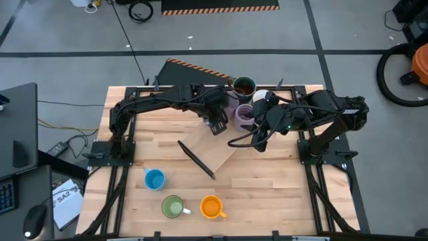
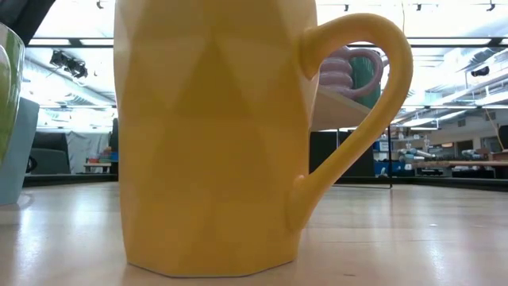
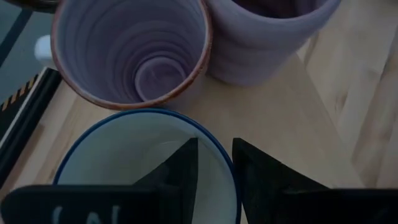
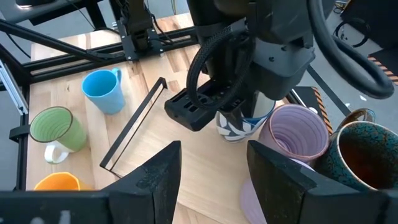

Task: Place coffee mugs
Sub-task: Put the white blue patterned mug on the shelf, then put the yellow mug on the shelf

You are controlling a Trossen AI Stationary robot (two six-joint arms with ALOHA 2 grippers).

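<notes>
Grey floor surrounds the wooden tabletop (image 1: 267, 194), where a tilted board (image 1: 214, 152) serves as the landmark. At its far end stand two lilac mugs (image 1: 243, 115) and, beyond them, a dark mug (image 1: 243, 87). The left gripper (image 3: 214, 177) pinches the rim of a blue-rimmed white mug (image 3: 118, 155) there, apparently resting on the board. The right gripper (image 4: 214, 168) hovers just beside, open and empty. Nearer than the board sit the blue mug (image 1: 154, 179), green mug (image 1: 173, 207) and orange mug (image 1: 211, 207).

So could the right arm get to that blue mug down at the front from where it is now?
Probably yes. The blue mug stands alone on bare table, and the right end effector is open and empty. The raised board lies partly between them, so it would need to pass over or around.
</notes>
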